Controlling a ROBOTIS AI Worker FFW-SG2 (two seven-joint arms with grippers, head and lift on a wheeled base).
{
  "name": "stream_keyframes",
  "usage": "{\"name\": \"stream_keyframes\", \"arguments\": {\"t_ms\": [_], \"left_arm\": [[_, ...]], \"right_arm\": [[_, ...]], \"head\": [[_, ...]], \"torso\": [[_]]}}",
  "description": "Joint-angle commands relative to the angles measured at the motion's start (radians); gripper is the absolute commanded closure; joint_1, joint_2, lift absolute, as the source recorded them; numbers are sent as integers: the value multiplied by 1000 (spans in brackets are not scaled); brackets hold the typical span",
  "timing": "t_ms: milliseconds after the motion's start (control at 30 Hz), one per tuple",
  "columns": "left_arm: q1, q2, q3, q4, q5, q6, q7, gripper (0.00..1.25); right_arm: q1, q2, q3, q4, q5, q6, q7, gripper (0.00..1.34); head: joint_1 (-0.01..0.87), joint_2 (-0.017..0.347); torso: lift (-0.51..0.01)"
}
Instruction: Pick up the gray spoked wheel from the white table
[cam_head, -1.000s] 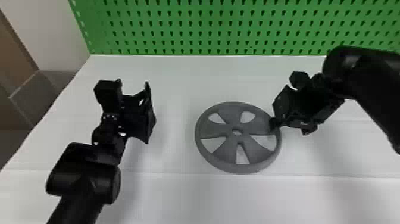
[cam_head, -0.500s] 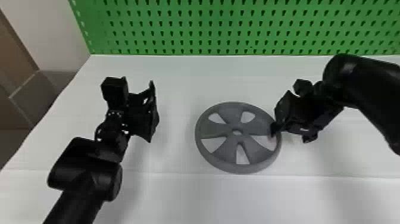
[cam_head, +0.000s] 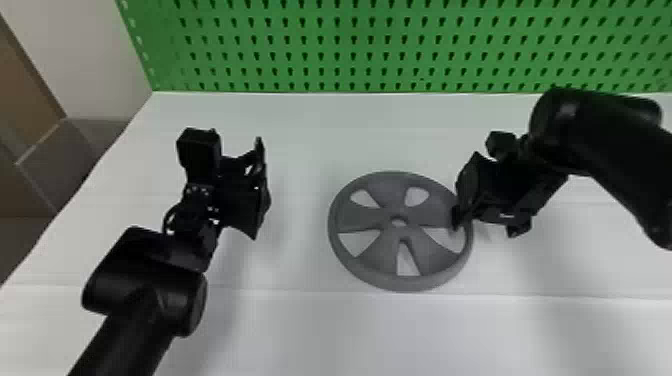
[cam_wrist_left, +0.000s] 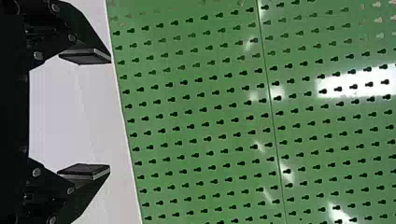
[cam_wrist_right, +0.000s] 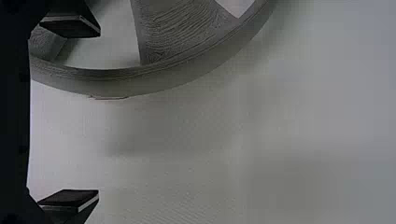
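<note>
White table under gray spoked wheel

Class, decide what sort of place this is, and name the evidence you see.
Probably a robotics lab or test workstation: a green pegboard stands behind a white table, where a gray spoked wheel lies between two black robot arms.

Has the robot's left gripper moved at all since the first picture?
Yes. In the head view the left gripper has shifted a little to the robot's right, toward the wheel, judged against the left corner of the green board.
</note>
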Motion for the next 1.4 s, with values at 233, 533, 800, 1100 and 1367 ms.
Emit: {"name": "stream_keyframes", "arguments": {"t_ms": [233, 533, 800, 1100, 1367], "left_arm": [[-7, 12, -10, 0, 0, 2, 2, 423], [-7, 16, -12, -2, 0, 2, 4, 423], [-11, 19, -16, -2, 0, 2, 7, 423], [-13, 24, -21, -3, 0, 5, 9, 423], [-16, 27, -27, -3, 0, 5, 15, 423]], "right_arm": [[-13, 16, 106, 8, -119, -13, -30, 88], [-4, 20, 137, 9, -148, -21, -33, 90], [-7, 19, 138, 26, -150, -32, -35, 96], [-10, 20, 80, 58, -145, -47, -54, 99], [-19, 25, 57, 74, -141, -58, -65, 298]], "head": [[779, 75], [779, 75], [779, 75], [779, 75], [779, 75]], "torso": [[-95], [-95], [-95], [-95], [-95]]}}
